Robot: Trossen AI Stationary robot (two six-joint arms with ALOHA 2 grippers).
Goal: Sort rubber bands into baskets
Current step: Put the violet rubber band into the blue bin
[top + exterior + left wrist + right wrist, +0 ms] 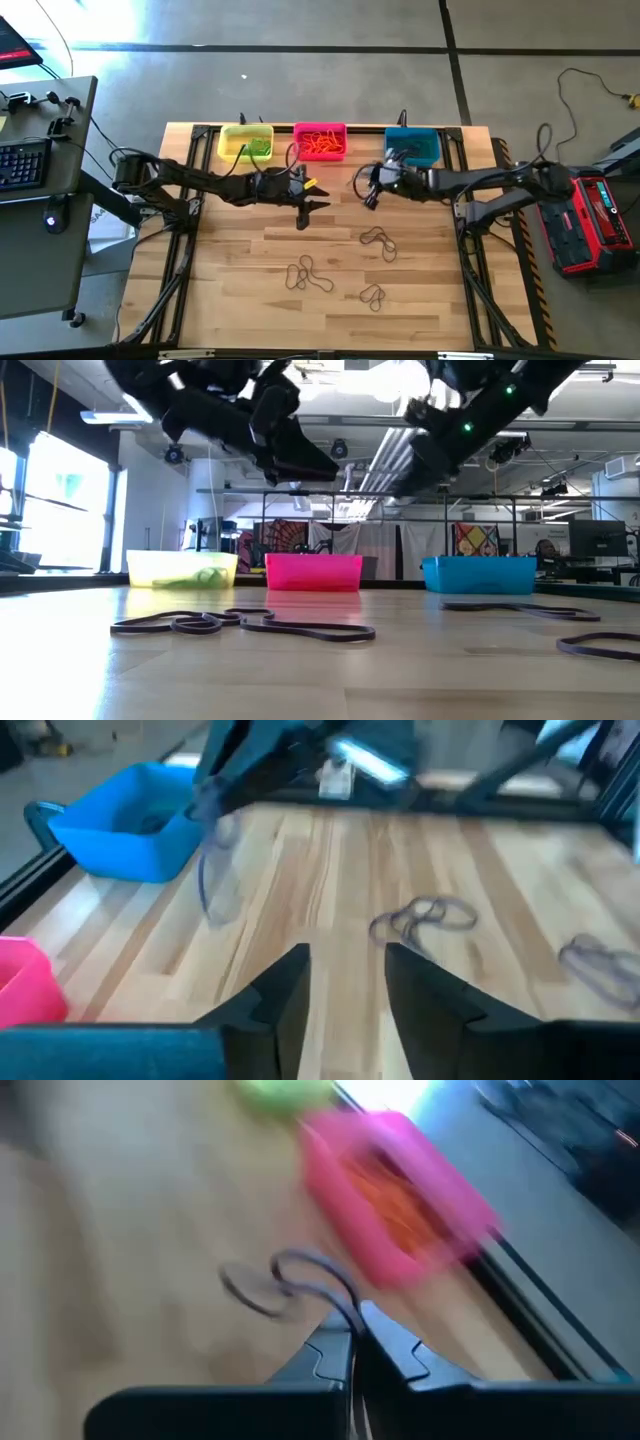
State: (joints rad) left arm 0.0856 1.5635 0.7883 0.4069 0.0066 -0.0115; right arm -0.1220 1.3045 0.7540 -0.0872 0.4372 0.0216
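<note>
Three baskets stand in a row at the table's far edge: yellow (245, 142), pink (320, 140) holding orange rubber bands, and teal-blue (412, 146). My right gripper (355, 1335) hangs in front of the gap between the pink and teal baskets, shut on a dark rubber band (300, 1280). My left gripper (345, 990) hovers open in front of the pink basket with nothing between its fingers. More dark rubber bands (378, 240) (308, 275) lie flat on the wood. My right gripper pinches one end of the dark band's loop (345, 1308) between its two shut fingertips. The fingers slant downward, coming from the table's right side. The rest of the loop (215, 880) dangles slack below the fingers, clear of the table.
A third clump of dark bands (372, 295) lies nearer the front edge. The black frame rails (470, 250) run along the table's sides. Bare wood lies between the baskets and the loose bands.
</note>
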